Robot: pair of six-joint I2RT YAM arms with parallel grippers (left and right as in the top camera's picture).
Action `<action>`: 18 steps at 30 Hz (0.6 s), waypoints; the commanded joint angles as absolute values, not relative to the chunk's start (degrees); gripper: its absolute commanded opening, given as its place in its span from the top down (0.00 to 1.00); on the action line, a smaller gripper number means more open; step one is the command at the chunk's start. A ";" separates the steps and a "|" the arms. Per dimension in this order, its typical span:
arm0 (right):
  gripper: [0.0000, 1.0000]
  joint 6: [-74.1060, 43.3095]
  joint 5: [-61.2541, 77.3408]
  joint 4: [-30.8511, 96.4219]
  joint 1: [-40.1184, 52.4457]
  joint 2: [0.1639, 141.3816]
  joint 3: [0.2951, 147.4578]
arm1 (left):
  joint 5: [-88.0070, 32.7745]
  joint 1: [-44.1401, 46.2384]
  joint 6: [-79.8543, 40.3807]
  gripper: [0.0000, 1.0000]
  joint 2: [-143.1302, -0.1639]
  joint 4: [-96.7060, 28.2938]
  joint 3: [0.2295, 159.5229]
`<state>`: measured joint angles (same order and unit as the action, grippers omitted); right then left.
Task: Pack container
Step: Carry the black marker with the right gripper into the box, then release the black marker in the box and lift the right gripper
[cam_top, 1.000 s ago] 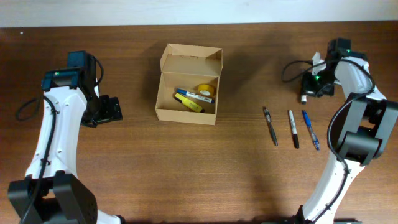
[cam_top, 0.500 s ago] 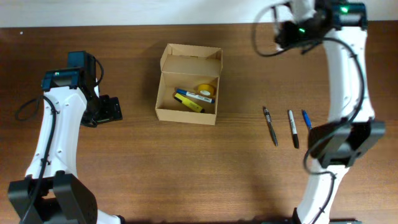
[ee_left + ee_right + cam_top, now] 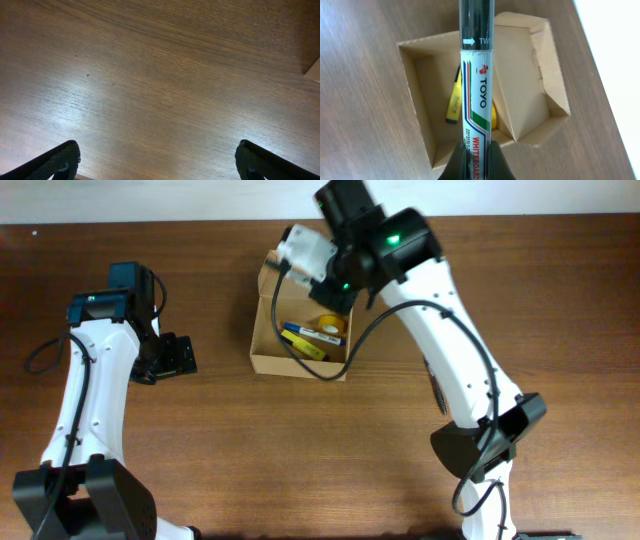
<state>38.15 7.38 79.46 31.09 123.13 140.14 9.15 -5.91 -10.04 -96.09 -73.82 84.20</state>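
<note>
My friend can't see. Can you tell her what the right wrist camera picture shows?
A whiteboard marker, pinched in the right end effector at the bottom edge, sticks up the middle of the picture in front of an open cardboard box on a brown wooden table. A yellow pen lies inside the box.

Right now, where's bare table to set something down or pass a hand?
Free: the wood strip between the open left gripper and the tan cardboard box; the wide brown wooden table stretch between box and arm bases. Crowded: above the box, where the right gripper holds a black-and-white whiteboard marker.
</note>
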 commanded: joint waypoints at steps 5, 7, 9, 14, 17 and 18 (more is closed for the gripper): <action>0.96 46.59 12.25 77.08 31.07 126.17 132.46 | 8.78 -6.13 -9.30 0.00 -95.68 -73.69 83.88; 0.96 46.72 12.21 75.53 31.07 126.85 130.19 | 8.78 -6.13 -9.30 0.00 -95.68 -73.71 83.88; 0.96 46.72 12.21 73.03 31.07 127.24 127.46 | 8.78 -6.13 -9.32 0.00 -95.68 -73.71 83.88; 0.96 46.72 11.49 66.59 31.00 127.35 120.86 | 8.78 -6.13 -9.32 0.00 -95.68 -73.71 83.88; 0.96 46.72 10.70 63.61 30.94 127.57 117.19 | 8.78 -6.13 -9.32 0.00 -95.68 -73.71 83.88; 0.96 46.70 10.72 62.65 30.81 127.74 116.11 | 8.78 -6.13 -9.32 0.00 -95.68 -73.71 83.88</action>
<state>46.13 10.55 64.03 31.16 126.82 118.56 9.17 -5.91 -10.04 -96.09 -73.82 84.20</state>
